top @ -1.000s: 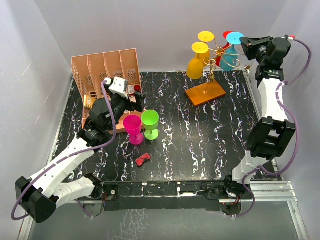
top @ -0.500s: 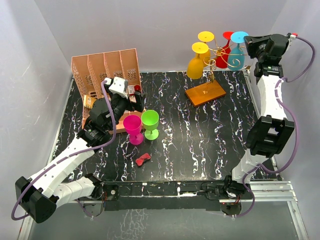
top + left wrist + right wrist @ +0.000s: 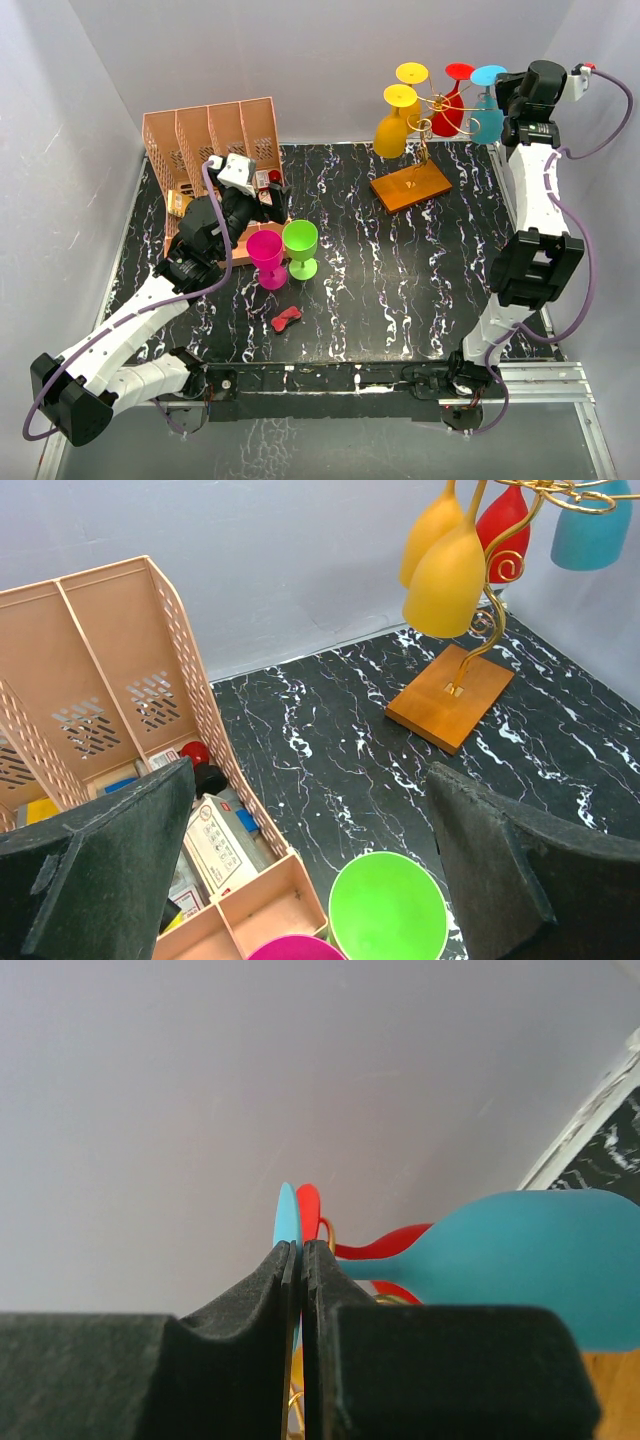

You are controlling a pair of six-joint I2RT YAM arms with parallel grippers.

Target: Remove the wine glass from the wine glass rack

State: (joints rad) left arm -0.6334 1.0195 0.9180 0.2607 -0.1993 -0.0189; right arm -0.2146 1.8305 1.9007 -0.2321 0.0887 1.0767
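Note:
The wine glass rack (image 3: 424, 125) is a gold wire stand on an orange-brown wooden base (image 3: 411, 186) at the back right; it also shows in the left wrist view (image 3: 452, 697). Two yellow glasses (image 3: 391, 132) and a red glass (image 3: 447, 115) hang upside down from it. My right gripper (image 3: 505, 95) is shut on the flat foot (image 3: 286, 1222) of the blue wine glass (image 3: 488, 118), held at the rack's right side; its bowl (image 3: 545, 1260) shows at the right. My left gripper (image 3: 315, 860) is open and empty above the green glass (image 3: 388, 910).
A pink glass (image 3: 266, 255) and the green glass (image 3: 300, 245) stand upright at the left centre. A pink slotted file organiser (image 3: 212, 135) with small items stands at the back left. A small red object (image 3: 286, 319) lies on the black marbled table (image 3: 400, 280).
My right gripper has moved to the right with the blue glass, drawing it away from the rack's centre. The left arm has not moved.

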